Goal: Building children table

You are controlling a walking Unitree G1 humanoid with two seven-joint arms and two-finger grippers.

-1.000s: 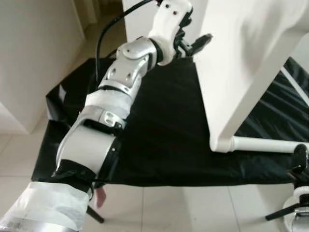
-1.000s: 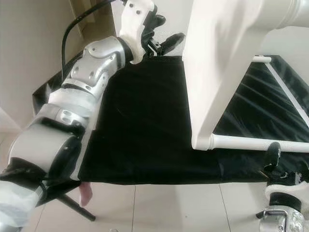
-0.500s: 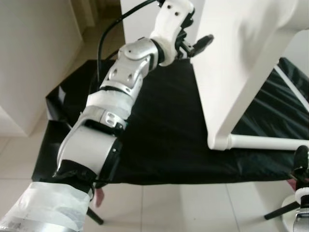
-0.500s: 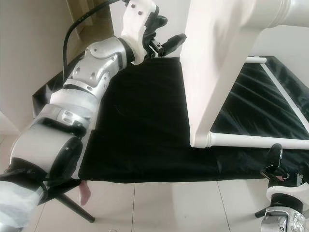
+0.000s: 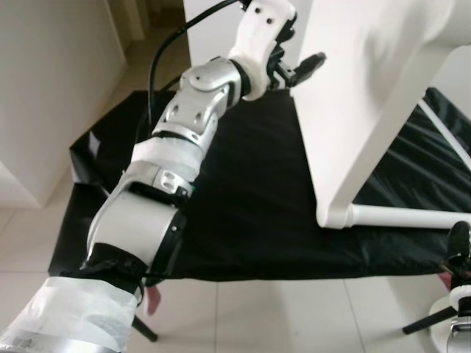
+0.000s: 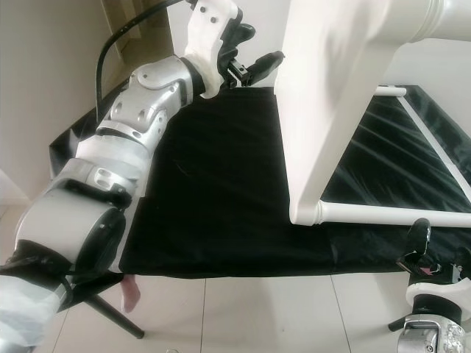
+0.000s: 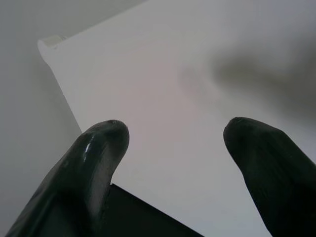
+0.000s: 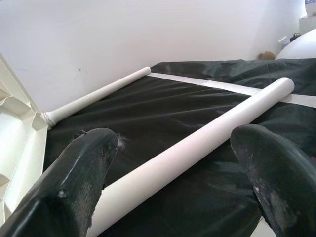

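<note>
The white children's table (image 5: 368,95) stands tipped on its side on a black-covered worktop (image 5: 243,206), its flat top upright and facing left. One round white leg (image 5: 397,217) runs along the cloth toward the right. My left gripper (image 5: 298,70) is raised at the far side, right beside the upright panel; in the left wrist view the gripper (image 7: 175,143) is open with the white panel (image 7: 197,89) just beyond its fingers. My right gripper (image 6: 419,250) hangs low at the worktop's near right corner. It is open (image 8: 175,148), and the white leg (image 8: 197,143) lies across the cloth beyond it.
A second white leg (image 8: 98,96) lies further back on the cloth. A pale wall or cabinet (image 5: 51,88) stands close on the left. Tiled floor (image 5: 257,316) lies in front of the worktop, with a dark stand leg (image 6: 110,316) and a person's bare foot (image 6: 130,294) under its near left corner.
The whole picture has shifted slightly, so the camera moved. My right gripper stays where it was a second ago. The left gripper stays by the panel.
</note>
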